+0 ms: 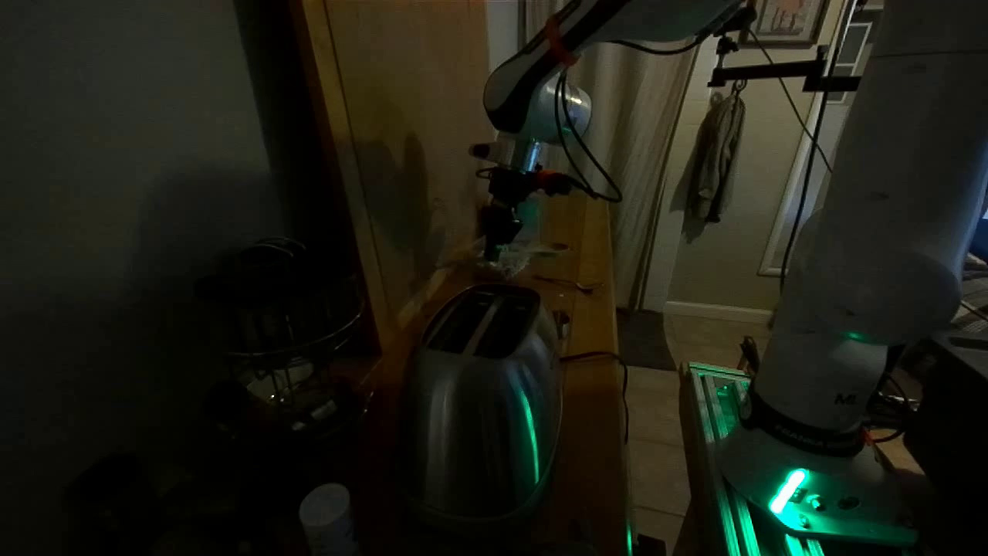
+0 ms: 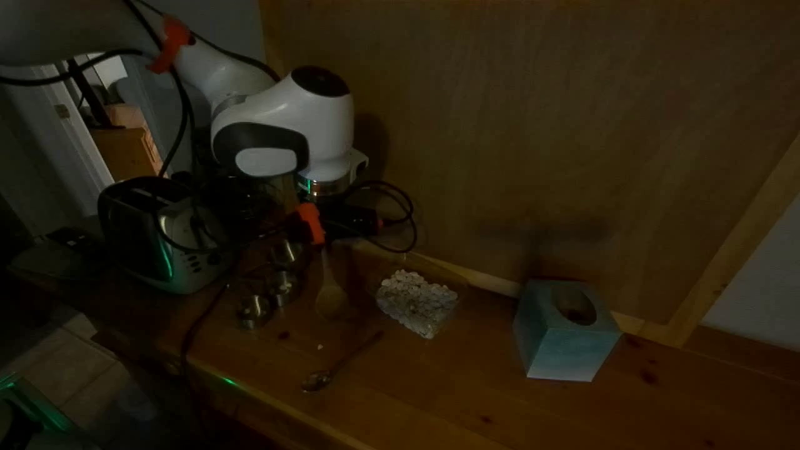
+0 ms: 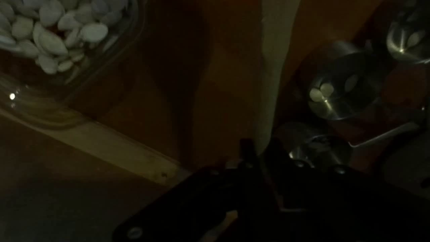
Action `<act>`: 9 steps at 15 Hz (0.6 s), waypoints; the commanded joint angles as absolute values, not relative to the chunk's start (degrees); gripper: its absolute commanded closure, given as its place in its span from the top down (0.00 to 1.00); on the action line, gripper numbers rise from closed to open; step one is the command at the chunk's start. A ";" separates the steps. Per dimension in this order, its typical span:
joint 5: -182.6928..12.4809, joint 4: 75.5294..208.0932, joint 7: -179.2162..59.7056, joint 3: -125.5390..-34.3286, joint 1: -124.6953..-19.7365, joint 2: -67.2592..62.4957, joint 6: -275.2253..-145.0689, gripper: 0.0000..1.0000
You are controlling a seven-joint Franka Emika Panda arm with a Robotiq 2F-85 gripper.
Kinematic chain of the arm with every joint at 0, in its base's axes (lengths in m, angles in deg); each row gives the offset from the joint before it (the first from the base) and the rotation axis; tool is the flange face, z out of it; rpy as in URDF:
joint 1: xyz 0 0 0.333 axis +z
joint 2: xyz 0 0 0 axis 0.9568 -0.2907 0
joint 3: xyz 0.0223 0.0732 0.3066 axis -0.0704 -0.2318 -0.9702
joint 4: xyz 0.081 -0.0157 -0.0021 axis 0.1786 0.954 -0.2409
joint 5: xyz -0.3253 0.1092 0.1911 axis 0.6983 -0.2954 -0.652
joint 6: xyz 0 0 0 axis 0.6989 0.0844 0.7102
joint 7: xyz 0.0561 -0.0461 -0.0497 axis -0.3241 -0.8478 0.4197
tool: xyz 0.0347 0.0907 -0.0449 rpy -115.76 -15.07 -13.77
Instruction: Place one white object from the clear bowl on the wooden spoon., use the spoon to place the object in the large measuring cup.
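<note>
My gripper (image 3: 261, 147) is shut on the handle of the wooden spoon (image 3: 274, 53), which runs away from the fingertips in the wrist view. The spoon's bowl (image 2: 331, 301) hangs low over the counter in an exterior view; too dark to tell whether anything lies on it. Left of the spoon, the clear bowl (image 3: 111, 69) holds many flat white objects (image 3: 52, 42). On its other side stand metal measuring cups: a front one (image 3: 408, 43), a middle one (image 3: 339, 104) and one nearest the wall (image 3: 319, 151). White pieces lie inside the front and middle cups. Which cup is largest is unclear.
A metal spoon (image 2: 340, 364) and one small white piece (image 2: 320, 346) lie on the counter. The toaster (image 2: 169, 234) stands beyond the cups, its cord near the front edge. A blue tissue box (image 2: 562, 334) sits farther along. A wooden panel (image 2: 562, 144) rises behind.
</note>
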State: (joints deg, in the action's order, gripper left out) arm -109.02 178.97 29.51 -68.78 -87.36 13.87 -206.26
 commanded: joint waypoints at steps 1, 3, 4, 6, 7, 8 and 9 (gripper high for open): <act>-104.16 179.59 23.14 -68.28 -88.22 12.62 -205.64 0.04; -105.98 179.67 25.23 -68.54 -88.24 12.82 -206.08 0.15; -105.57 179.72 24.61 -68.50 -88.41 12.41 -206.08 0.15; -105.48 179.71 24.16 -68.53 -88.57 11.96 -206.08 0.15; -105.46 179.71 24.03 -68.54 -88.58 11.92 -206.08 0.15; -105.46 179.70 23.96 -68.54 -88.58 11.92 -206.08 0.04; -105.99 179.34 24.31 -68.38 -88.79 11.14 -206.31 0.04</act>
State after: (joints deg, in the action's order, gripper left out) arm -105.57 179.73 24.08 -68.10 -88.15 11.88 -206.16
